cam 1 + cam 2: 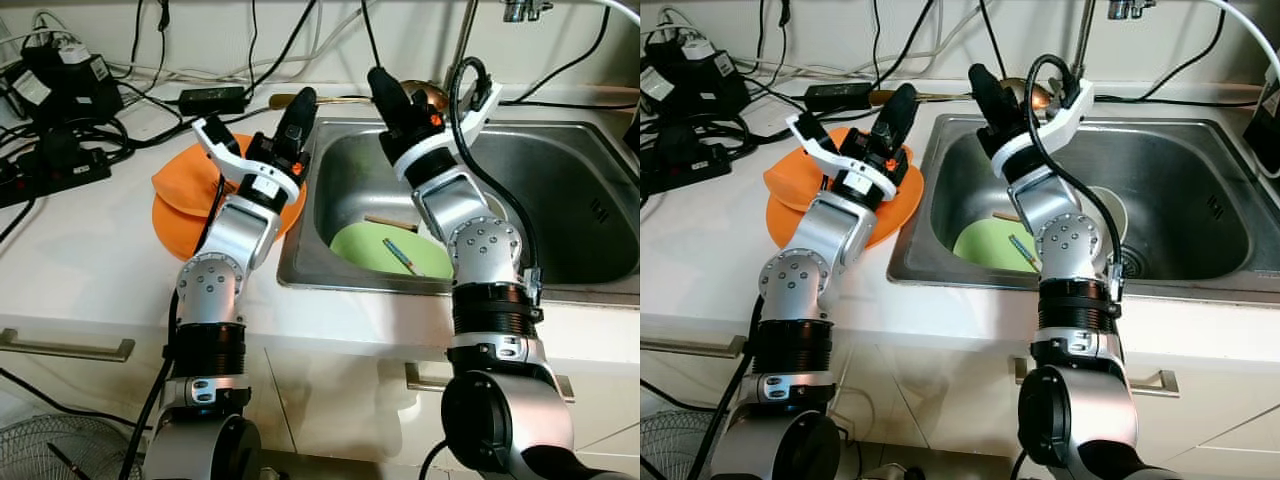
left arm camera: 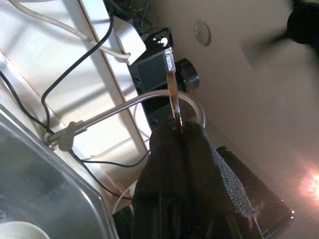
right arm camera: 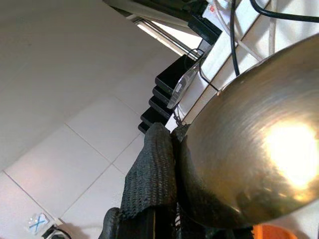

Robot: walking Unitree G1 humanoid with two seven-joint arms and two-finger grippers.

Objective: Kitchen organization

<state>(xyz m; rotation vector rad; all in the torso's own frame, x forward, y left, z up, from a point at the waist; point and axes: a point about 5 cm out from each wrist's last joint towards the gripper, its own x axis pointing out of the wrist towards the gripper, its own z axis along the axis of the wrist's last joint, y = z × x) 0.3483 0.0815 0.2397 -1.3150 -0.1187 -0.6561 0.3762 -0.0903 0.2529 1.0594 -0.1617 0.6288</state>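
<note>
Between both tools [image 1: 385, 85], ladle [image 3: 249, 149].

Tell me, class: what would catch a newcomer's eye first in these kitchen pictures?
Probably the two silver arms raised over the counter edge, together holding a long brass ladle across the sink's back rim: the left gripper is shut on its handle, the right gripper next to its shiny bowl. Next come the orange plates stacked on the white counter left of the sink, and the green plate lying in the basin.

A plate [image 1: 375, 252] lies in the sink [image 1: 580, 200] (bowls [image 1: 185, 215] on the counter [image 1: 80, 250] left).
</note>
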